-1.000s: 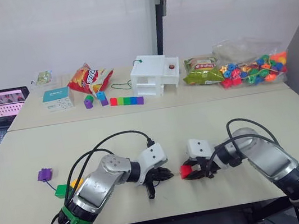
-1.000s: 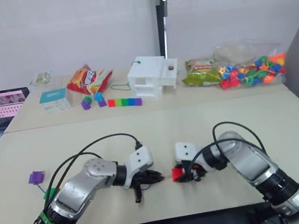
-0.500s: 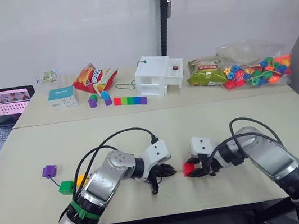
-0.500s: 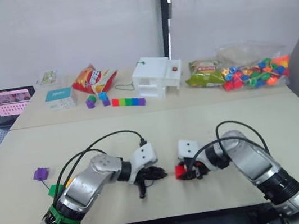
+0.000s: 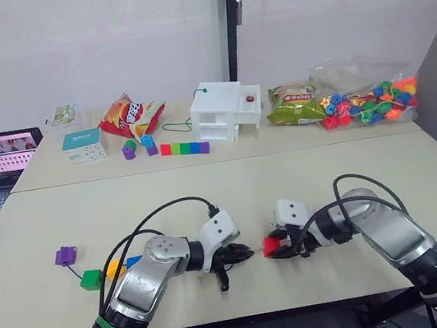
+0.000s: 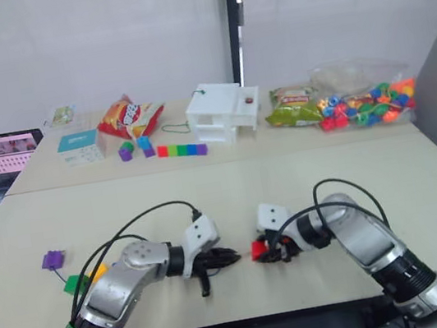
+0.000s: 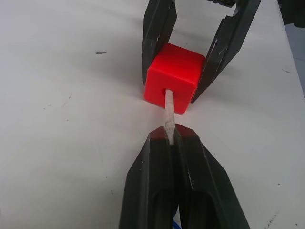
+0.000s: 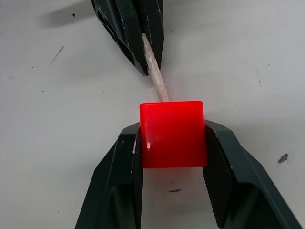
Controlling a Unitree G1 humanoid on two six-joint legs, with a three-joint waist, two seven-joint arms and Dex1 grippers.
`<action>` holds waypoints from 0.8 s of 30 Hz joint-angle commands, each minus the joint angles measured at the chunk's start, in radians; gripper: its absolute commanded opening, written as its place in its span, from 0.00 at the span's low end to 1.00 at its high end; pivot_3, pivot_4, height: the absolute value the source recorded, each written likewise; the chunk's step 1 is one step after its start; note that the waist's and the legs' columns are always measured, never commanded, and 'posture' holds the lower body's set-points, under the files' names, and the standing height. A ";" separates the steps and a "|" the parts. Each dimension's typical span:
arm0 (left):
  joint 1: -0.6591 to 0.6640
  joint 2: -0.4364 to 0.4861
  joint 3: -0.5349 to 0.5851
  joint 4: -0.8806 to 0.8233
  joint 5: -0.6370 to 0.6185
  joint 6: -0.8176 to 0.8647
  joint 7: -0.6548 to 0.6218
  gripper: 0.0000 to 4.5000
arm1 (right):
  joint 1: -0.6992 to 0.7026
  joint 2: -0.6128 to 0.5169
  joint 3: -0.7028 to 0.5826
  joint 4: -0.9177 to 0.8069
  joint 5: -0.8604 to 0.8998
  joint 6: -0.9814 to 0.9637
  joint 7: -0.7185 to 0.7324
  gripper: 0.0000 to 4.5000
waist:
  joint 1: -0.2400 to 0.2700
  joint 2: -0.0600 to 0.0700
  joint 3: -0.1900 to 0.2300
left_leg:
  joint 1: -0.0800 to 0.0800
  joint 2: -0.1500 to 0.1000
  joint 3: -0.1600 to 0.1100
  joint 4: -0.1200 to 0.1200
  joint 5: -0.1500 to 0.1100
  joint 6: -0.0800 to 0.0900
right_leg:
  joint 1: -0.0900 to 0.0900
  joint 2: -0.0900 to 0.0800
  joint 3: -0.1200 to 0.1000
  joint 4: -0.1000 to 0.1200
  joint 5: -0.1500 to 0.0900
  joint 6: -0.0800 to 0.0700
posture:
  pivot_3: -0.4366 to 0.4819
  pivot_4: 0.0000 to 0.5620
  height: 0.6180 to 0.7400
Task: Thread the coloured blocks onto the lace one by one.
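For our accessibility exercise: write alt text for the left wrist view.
The lace's pale stiff tip, pinched in the shut left gripper, enters the hole of a red cube. The right gripper clamps the cube from both sides on a pale tabletop.

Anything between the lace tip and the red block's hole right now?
Nothing visible. The lace tip, pinched by the left gripper, already meets the hole in the red block, which the right gripper holds on the table.
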 commanded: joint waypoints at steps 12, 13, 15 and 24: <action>-0.112 -0.080 -0.081 0.014 0.007 -0.069 -0.033 0.00 | -0.042 0.038 0.102 -0.059 -0.019 -0.022 0.053 0.27 | 0.010 0.000 0.000 | -0.003 -0.001 0.000 0.001 0.000 0.000 | -0.001 0.000 -0.001 -0.001 0.000 0.000 | 0.48 0.27 1.00; -0.110 -0.087 -0.092 0.019 0.014 -0.073 -0.033 0.00 | -0.042 0.044 0.100 -0.062 -0.018 -0.018 0.050 0.27 | 0.010 0.000 0.000 | -0.003 -0.001 0.000 0.001 0.000 0.000 | -0.001 0.000 -0.001 -0.001 0.000 0.000 | 0.48 0.27 1.00; -0.108 -0.098 -0.101 0.023 0.020 -0.073 -0.031 0.00 | -0.041 0.050 0.099 -0.067 -0.020 -0.013 0.048 0.27 | 0.009 0.000 0.000 | -0.002 -0.001 0.000 0.001 0.000 0.000 | 0.000 0.000 -0.001 -0.001 0.000 0.000 | 0.48 0.27 1.00; -0.106 -0.074 -0.063 -0.017 0.016 -0.050 -0.050 0.00 | -0.019 0.043 0.094 -0.067 -0.031 0.003 0.049 0.27 | 0.011 0.000 0.000 | 0.001 -0.001 0.000 0.002 0.000 0.000 | 0.004 0.000 -0.001 -0.001 0.000 0.000 | 0.48 0.27 1.00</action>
